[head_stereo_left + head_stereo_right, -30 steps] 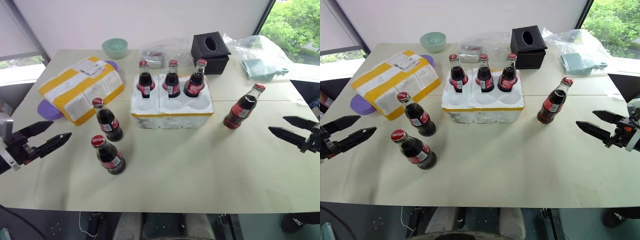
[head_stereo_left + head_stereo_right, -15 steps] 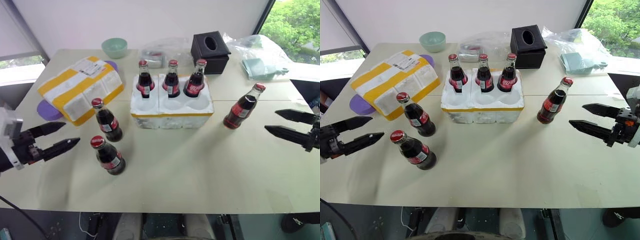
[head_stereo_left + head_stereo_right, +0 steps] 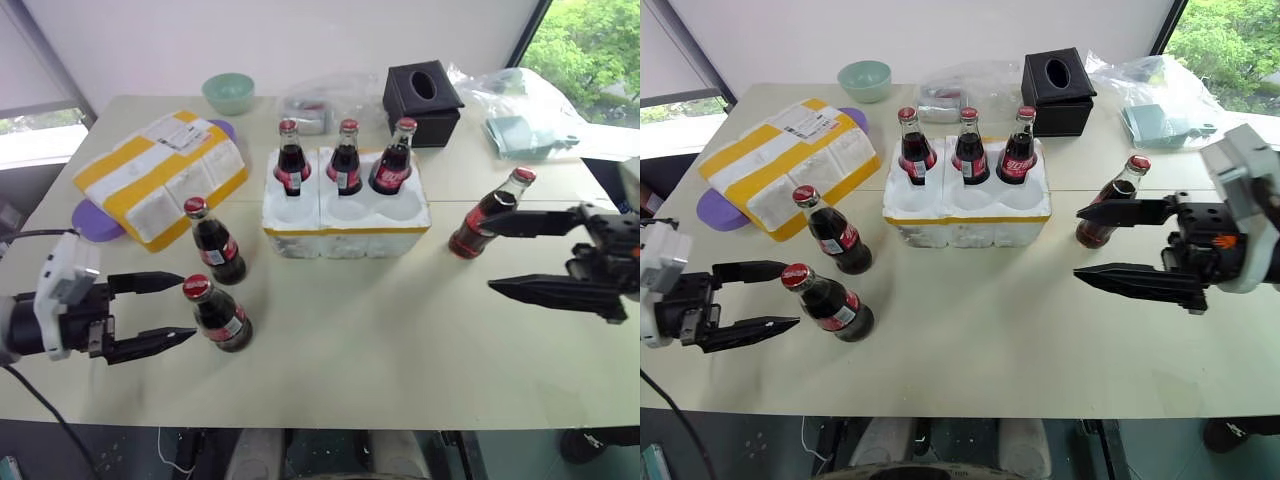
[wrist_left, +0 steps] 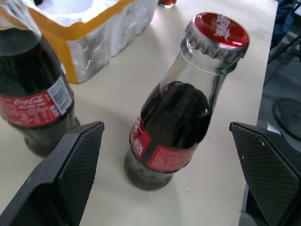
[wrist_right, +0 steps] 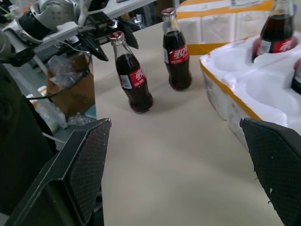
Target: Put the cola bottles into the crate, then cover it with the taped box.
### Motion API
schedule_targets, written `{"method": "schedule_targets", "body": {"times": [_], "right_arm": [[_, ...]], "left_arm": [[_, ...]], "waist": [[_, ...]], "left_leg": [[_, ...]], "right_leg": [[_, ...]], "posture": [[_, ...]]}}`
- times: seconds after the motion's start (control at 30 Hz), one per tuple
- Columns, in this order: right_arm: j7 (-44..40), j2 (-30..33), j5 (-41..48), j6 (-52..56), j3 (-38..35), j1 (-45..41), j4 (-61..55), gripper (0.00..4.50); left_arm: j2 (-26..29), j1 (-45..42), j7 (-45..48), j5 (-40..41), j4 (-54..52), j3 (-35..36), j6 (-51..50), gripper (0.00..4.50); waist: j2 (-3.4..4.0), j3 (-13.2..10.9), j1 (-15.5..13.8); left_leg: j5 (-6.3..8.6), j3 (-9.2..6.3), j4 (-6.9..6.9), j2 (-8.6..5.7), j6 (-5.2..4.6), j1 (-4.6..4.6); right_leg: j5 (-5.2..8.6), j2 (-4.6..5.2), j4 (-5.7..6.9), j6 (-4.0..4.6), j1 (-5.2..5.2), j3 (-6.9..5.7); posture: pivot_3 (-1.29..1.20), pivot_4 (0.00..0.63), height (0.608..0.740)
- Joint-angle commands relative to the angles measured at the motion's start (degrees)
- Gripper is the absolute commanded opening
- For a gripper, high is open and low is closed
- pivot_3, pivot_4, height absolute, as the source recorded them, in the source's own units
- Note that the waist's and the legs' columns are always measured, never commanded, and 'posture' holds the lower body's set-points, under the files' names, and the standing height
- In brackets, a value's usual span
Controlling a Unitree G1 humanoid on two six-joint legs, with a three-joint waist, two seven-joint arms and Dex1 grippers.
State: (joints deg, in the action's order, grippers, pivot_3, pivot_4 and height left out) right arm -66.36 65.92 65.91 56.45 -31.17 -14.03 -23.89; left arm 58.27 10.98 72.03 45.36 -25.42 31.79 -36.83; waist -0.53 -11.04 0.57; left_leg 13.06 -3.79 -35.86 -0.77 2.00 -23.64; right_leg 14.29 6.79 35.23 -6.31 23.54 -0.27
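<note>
A purple mat (image 3: 92, 218) lies mostly hidden beneath the taped box (image 3: 160, 175) at nine o'clock of the crate (image 3: 345, 215). At twelve o'clock, a clear plastic bag (image 3: 960, 90) blurs its contents, possibly a small container. The shipping label's print is too small to read.

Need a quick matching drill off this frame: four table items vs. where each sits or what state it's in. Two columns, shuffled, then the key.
Things
1. taped box
2. black tissue box
3. crate
4. left gripper

Places or states
A. back row of wells filled, front row empty
B. open, beside the nearest loose cola bottle
C. lying over a purple plate, left of the crate
D. at the far side of the table, behind the crate

Pairs: 1-C, 2-D, 3-A, 4-B
</note>
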Motion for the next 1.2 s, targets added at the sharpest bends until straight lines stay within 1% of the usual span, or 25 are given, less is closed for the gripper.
{"method": "schedule_targets", "body": {"times": [0.03,0.2,0.37,0.53,0.87,1.13,1.2], "right_arm": [[1.87,-0.85,1.9,-0.56,0.57,-1.56,-1.19,4.5],[3.22,-0.95,3.09,-0.45,1.93,-2.38,-2.22,4.5],[4.18,-0.49,5.26,0.22,2.1,-3.39,-2.55,4.5],[4.86,-0.68,5.54,-0.12,3.21,-3.87,-2.6,4.5],[5.67,-1.27,5.47,-0.33,4.09,-3.94,-2.49,4.5],[5.34,-1.09,5.3,-0.34,4.54,-3.9,-2.32,4.5],[5.32,-1.0,5.38,-0.32,4.58,-4.11,-2.19,4.5]], "left_arm": [[-0.55,-0.31,-0.38,-1.37,-1.7,-2.1,2.13,4.48],[-1.6,-0.7,-1.64,-2.56,-1.91,-4.32,3.58,4.48],[-1.65,-1.51,-2.47,-1.25,-1.11,-2.99,2.66,4.48],[-1.97,-1.32,-2.45,-1.94,-2.22,-4.87,3.4,4.48],[-2.55,-1.48,-3.05,-1.84,-1.92,-5.65,3.35,4.48],[-3.72,-1.9,-3.59,-4.54,-1.23,-10.37,5.65,4.48],[-3.9,-2.06,-3.7,-4.45,-1.13,-10.4,5.78,4.48]], "waist": [[-0.01,-0.01,-0.03],[-0.01,-0.02,-0.03],[-0.01,-0.02,0.02],[-0.01,-0.02,0.02],[-0.02,-0.02,0.01],[-0.02,-0.02,-0.01],[-0.02,-0.02,-0.02]], "left_leg": [[0.02,0.0,0.02,-0.06,-0.03,0.0],[0.03,0.01,0.02,-0.04,-0.06,0.01],[0.04,0.02,-0.16,0.11,-0.06,0.05],[0.04,0.03,-0.16,0.18,-0.06,0.06],[0.03,0.04,-0.17,0.21,-0.06,0.07],[0.03,0.05,-0.17,0.21,-0.06,0.07],[0.03,0.04,-0.17,0.21,-0.06,0.07]], "right_leg": [[0.0,-0.05,-0.01,-0.01,0.01,0.0],[0.01,-0.14,0.03,-0.04,0.02,0.0],[-0.02,-0.23,0.08,-0.05,-0.04,0.0],[-0.03,-0.3,0.08,-0.03,-0.05,0.0],[-0.04,-0.36,0.12,-0.03,-0.04,0.0],[-0.04,-0.36,0.12,-0.03,-0.04,0.0],[-0.04,-0.36,0.13,-0.03,-0.05,0.0]], "posture": [[0.0,0.15,0.739],[0.0,0.15,0.739],[0.0,0.15,0.739],[0.0,0.15,0.739],[0.0,0.15,0.739],[0.0,0.15,0.739],[0.0,0.15,0.739]]}}
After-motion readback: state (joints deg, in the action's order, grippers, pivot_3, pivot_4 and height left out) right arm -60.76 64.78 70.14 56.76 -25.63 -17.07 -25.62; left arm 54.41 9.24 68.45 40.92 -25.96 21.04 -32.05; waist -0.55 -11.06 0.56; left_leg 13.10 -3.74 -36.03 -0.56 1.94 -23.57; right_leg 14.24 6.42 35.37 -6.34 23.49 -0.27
